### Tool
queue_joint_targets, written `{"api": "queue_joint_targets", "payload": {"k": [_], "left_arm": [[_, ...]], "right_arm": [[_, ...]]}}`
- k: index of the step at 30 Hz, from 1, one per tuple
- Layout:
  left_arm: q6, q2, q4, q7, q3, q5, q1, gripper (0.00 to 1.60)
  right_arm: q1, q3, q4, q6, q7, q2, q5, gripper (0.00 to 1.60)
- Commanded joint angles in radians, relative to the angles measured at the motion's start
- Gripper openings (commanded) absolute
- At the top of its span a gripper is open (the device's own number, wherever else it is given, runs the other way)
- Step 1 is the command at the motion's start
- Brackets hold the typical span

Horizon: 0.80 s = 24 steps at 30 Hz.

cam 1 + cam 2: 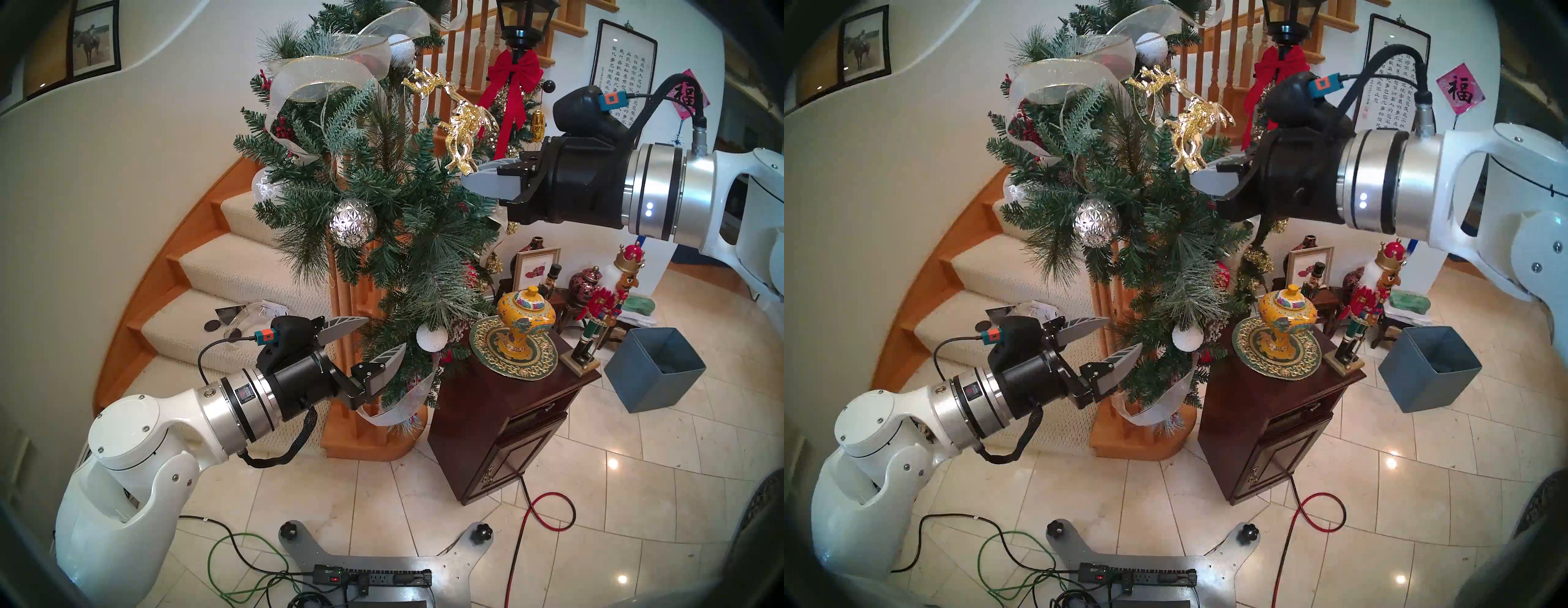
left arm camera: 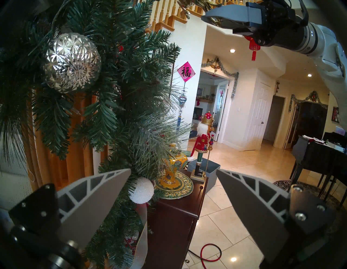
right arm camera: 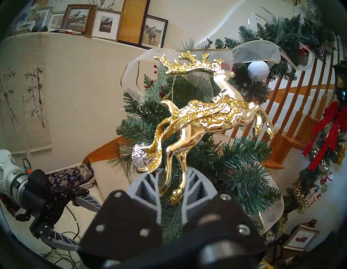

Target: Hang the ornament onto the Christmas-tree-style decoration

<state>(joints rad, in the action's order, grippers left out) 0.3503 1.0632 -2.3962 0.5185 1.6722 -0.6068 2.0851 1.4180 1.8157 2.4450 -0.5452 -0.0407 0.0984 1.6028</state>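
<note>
Two claws, right claw [image 1: 471, 178] clamped on shiny gold reindeer ornament [image 1: 458, 123] beside bushy green pine garland [image 1: 382, 204], left claw [image 1: 384, 337] apart

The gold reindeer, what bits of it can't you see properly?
- String loop of the gold reindeer ornament: too thin in the head views; in the right wrist view its end vanishes among the pine garland needles.
- Hind hooves: right wrist view, only partly hidden between the right gripper jaws.
- Most of it: left wrist view, cut off by the top edge.
</note>
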Motion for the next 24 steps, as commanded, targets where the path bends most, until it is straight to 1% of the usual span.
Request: {"api": "queue_joint_targets", "payload": {"k": [1, 24], "left_arm": [[-0.001, 0.0, -0.004, 0.001, 0.0, 0.0, -0.002, 1.6], [-0.001, 0.0, -0.004, 0.001, 0.0, 0.0, -0.002, 1.6]], "right_arm": [[-0.021, 0.002, -0.005, 0.008, 0.0, 0.002, -0.002, 0.0], [-0.027, -0.03, -0.035, 0.007, -0.007, 0.002, -0.011, 0.0]]}}
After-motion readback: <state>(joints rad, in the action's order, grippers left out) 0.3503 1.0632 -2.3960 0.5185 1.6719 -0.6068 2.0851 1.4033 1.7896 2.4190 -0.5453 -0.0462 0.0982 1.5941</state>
